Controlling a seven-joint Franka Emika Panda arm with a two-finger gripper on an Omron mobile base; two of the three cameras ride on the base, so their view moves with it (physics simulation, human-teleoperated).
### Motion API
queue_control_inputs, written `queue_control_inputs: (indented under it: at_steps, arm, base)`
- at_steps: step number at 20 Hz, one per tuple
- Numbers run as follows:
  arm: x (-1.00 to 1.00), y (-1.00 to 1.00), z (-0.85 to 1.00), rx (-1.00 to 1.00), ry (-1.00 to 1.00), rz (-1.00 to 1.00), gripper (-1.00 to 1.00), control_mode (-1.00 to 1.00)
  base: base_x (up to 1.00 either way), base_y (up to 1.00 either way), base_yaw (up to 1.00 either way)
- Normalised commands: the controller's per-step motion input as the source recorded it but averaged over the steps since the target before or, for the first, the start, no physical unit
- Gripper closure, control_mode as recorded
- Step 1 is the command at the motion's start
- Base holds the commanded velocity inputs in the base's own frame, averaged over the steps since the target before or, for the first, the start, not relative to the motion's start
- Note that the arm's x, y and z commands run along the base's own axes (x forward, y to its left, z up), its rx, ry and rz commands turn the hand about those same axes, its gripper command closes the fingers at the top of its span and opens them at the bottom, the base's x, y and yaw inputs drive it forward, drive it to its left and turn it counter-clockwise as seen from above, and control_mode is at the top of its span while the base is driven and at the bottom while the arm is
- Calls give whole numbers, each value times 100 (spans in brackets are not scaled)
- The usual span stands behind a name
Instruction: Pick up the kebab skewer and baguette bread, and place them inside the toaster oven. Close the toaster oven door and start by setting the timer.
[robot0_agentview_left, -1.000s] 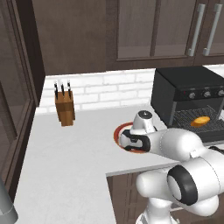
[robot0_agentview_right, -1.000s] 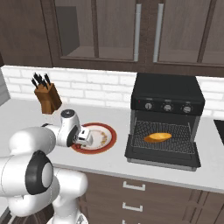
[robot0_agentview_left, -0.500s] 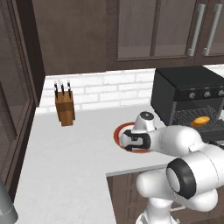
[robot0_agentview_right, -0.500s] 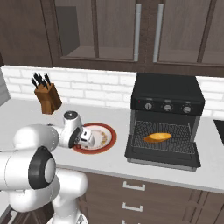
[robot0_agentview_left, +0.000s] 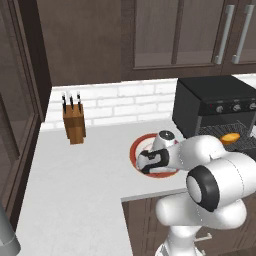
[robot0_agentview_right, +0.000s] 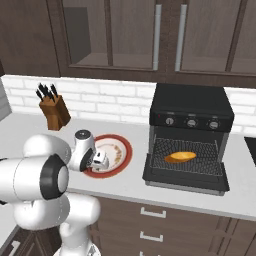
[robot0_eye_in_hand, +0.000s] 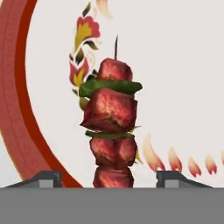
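The kebab skewer (robot0_eye_in_hand: 111, 127), with red-brown meat and green chunks, lies on a white plate with a red rim (robot0_eye_in_hand: 17, 87). My gripper (robot0_eye_in_hand: 109, 179) hangs right over it, open, with one fingertip (robot0_eye_in_hand: 43, 178) on each side and gaps to the food. In the base views the gripper (robot0_agentview_left: 145, 162) (robot0_agentview_right: 100, 161) sits low over the plate (robot0_agentview_left: 136, 150) (robot0_agentview_right: 125, 150). The baguette bread (robot0_agentview_right: 180, 157) (robot0_agentview_left: 230, 138) rests on the wire rack inside the black toaster oven (robot0_agentview_right: 192, 105) (robot0_agentview_left: 210, 97). The toaster oven door (robot0_agentview_right: 185, 177) is folded down flat.
A brown knife block (robot0_agentview_left: 74, 122) (robot0_agentview_right: 54, 109) stands at the back left of the white counter, by the brick wall. Dark cabinets hang above. The counter's front edge runs just below the plate.
The hand has sunk slightly lower over the plate. The baguette bread, the oven and the knife block have not moved.
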Motion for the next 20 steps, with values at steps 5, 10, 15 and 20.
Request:
queue_control_inputs:
  at_steps: [5,10,15,20]
  arm:
    - [0,-1,-12,0,0,4,100,-100]
    - [0,0,-2,2,1,0,100,-100]
    - [-20,0,74,0,1,-2,100,-100]
    - [-60,-34,94,8,3,-16,100,-100]
  base:
    - [0,0,0]
    - [0,0,0]
    - [0,0,0]
    - [0,0,0]
